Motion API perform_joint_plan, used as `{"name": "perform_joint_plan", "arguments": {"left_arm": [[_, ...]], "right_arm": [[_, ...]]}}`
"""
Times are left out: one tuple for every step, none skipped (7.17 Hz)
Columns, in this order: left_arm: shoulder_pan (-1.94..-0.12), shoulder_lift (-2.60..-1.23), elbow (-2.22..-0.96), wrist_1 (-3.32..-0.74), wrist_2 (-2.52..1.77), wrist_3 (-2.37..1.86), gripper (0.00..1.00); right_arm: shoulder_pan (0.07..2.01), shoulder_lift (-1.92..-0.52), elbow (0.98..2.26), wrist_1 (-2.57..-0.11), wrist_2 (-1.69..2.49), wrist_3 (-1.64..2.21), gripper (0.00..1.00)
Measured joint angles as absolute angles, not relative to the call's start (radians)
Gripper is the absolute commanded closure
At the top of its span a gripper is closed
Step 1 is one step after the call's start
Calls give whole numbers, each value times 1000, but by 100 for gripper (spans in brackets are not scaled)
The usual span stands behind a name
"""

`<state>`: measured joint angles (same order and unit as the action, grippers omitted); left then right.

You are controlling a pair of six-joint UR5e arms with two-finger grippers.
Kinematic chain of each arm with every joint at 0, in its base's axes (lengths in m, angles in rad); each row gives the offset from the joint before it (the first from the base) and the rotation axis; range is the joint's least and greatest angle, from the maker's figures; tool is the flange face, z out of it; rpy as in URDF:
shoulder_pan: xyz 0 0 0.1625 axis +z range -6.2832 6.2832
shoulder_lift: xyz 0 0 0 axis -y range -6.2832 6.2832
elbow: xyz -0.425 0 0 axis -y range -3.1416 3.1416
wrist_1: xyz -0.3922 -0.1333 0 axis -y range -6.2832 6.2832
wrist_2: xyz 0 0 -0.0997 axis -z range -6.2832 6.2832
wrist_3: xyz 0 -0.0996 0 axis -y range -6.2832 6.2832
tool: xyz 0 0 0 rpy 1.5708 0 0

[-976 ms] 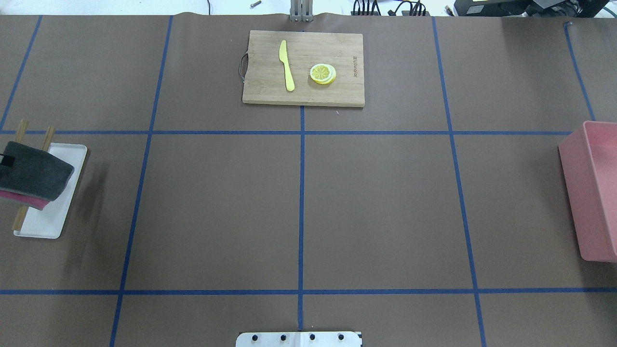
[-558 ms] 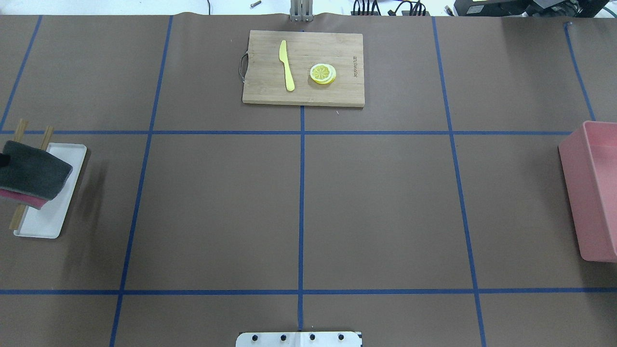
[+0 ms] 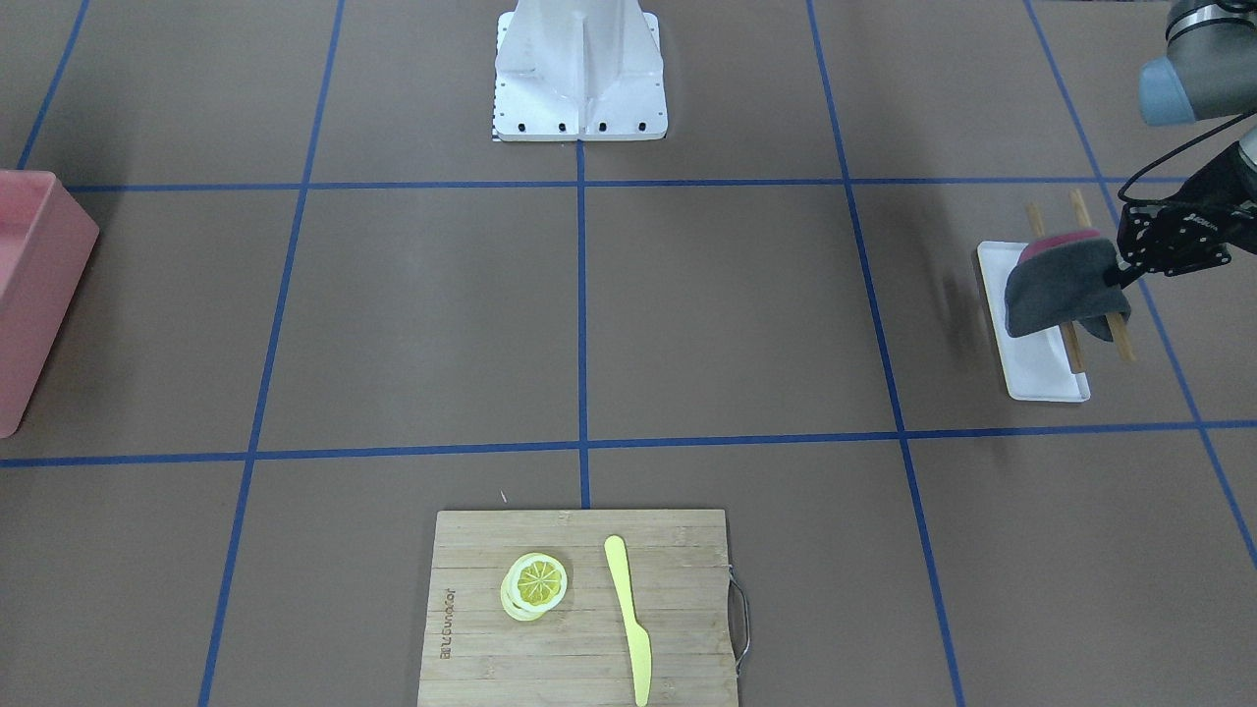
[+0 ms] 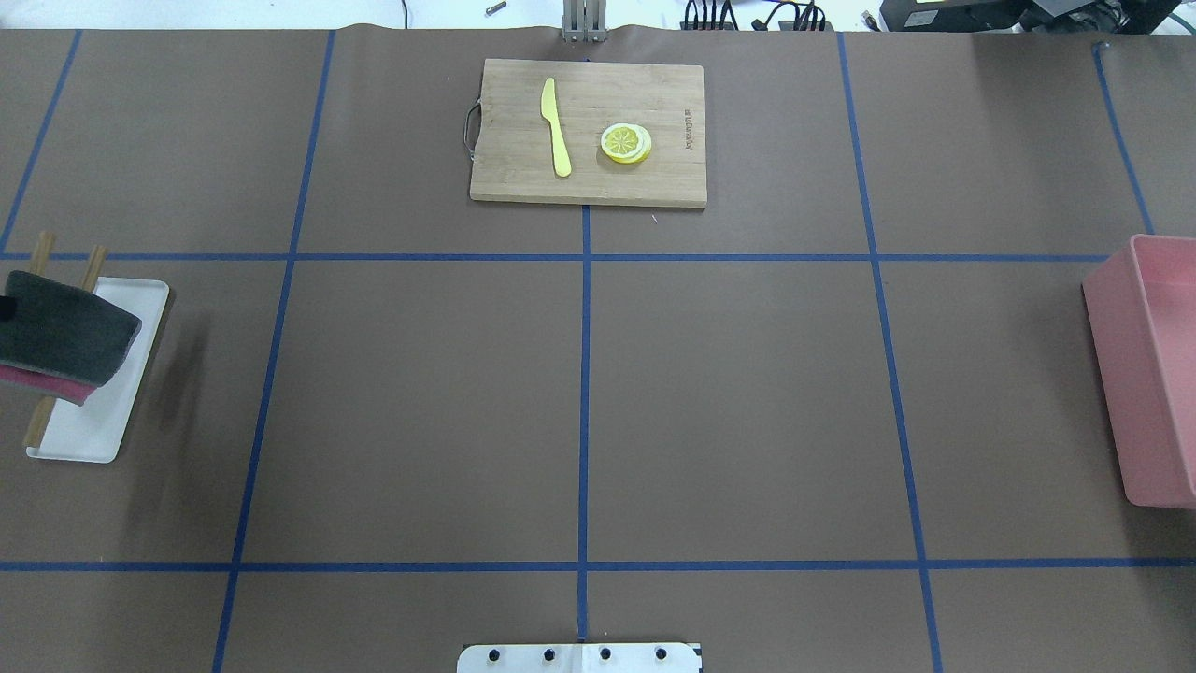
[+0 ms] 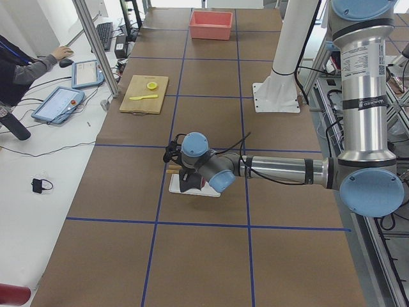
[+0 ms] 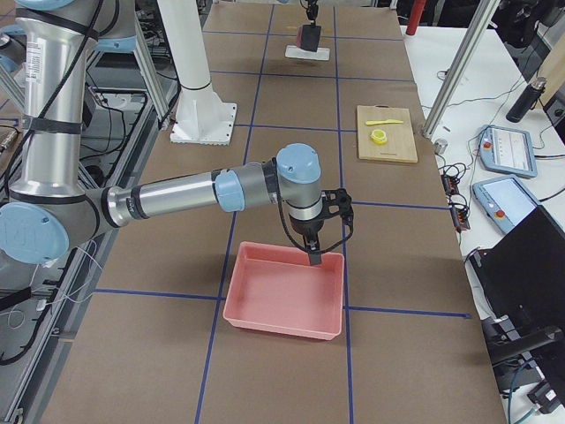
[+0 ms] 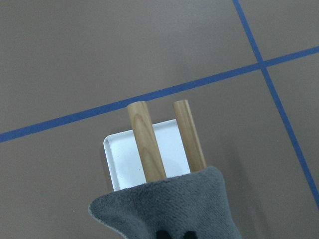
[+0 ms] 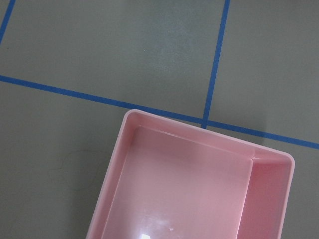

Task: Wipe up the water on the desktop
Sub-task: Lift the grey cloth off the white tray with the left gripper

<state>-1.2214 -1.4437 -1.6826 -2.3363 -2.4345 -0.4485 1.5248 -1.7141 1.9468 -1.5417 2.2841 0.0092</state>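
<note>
The desktop [image 4: 747, 393] is matte brown with a grid of blue tape lines, and I see no clear wet patch on it. My left gripper [image 3: 1120, 270] is shut on a grey cloth [image 3: 1056, 290] with a pink underside. It holds the cloth just above a white tray [image 3: 1041, 373] crossed by two wooden sticks [image 7: 147, 144] at the table's left end. The cloth [image 4: 65, 336] also shows in the overhead view. My right gripper [image 6: 316, 258] hangs over the pink bin [image 6: 282, 322]. I cannot tell whether it is open or shut.
The pink bin [image 4: 1145, 374] stands at the table's right edge. A bamboo cutting board [image 4: 523, 178] at the far middle carries a yellow knife [image 4: 557, 131] and lemon slices [image 4: 625, 143]. The robot's white base [image 3: 579, 69] is at the near middle.
The cloth in my left gripper has stayed in place. Nothing else has moved.
</note>
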Motion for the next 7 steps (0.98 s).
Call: {"name": "perform_joint_plan", "arguments": {"left_arm": [[-1245, -1448, -1689, -2336, -2460, -448, 100], [-1295, -1459, -1694, -2337, -2474, -451, 100], [-1342, -1476, -1701, -2338, -2477, -466, 100], [-1368, -1500, -1707, -2340, -2474, -521, 100], [-1378, -1538, -1713, -2349, -2462, -634, 100], [-1371, -1571, -1718, -2374, -2434, -757, 100], [-1354, -1596, -1720, -2402, -2413, -869, 100]], "right_arm": [[1525, -1714, 1948, -1542, 2284, 10, 0], [1525, -1712, 1951, -1541, 2284, 10, 0], [1525, -1708, 1954, -1541, 2284, 10, 0], [1523, -1702, 1958, -1531, 2285, 10, 0], [1511, -1699, 1963, -1487, 2286, 28, 0], [1470, -1697, 1965, -1400, 2284, 113, 0], [1403, -1686, 1965, -1297, 2276, 256, 1]]}}
